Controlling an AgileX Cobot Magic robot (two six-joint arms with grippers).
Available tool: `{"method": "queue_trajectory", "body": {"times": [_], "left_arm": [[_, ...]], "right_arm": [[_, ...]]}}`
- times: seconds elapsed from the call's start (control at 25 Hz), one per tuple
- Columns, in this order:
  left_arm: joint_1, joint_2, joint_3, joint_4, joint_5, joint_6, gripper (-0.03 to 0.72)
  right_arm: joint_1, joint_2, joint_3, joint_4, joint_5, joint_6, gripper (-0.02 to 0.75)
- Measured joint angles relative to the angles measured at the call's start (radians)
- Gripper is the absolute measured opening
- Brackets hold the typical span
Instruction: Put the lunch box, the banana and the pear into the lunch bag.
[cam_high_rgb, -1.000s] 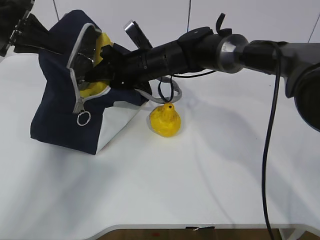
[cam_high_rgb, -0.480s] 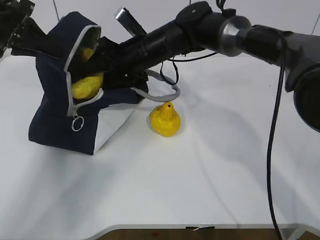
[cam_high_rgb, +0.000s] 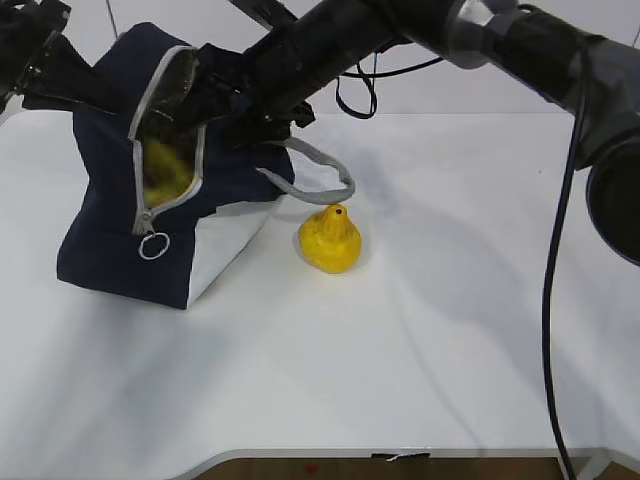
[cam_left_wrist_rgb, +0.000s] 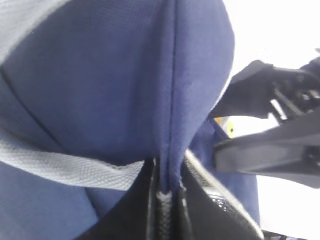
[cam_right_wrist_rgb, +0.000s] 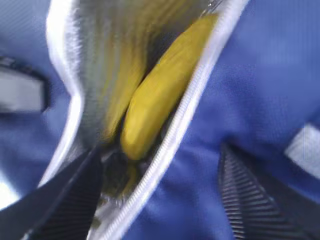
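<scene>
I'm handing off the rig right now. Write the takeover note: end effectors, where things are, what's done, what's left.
Left end effector: shut on the lunch bag fabric, holding its top up.
Right end effector: open and empty, at the bag's mouth.
Banana: inside the bag, lying against the silver lining.
Pear: on the table beside the bag, upright, untouched.
Lunch box: not visible in any view; cannot confirm it is in the bag.
Done: banana in.
Left: pick up the pear and put it in; check on the lunch box.
</scene>
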Motion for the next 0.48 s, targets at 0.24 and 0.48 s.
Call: {"method": "queue_trajectory", "body": {"times": [0.24,0.48], "left_arm": [[0.0,0.0,0.0,0.0,-0.009,0.002,0.017],[0.0,0.0,0.0,0.044,-0.011,0.002,0.016]], "right_arm": [[0.004,0.0,-0.002,0.0,-0.012,0.002,0.568],[0.005,0.0,-0.106,-0.114,0.085,0.028,0.573]]}}
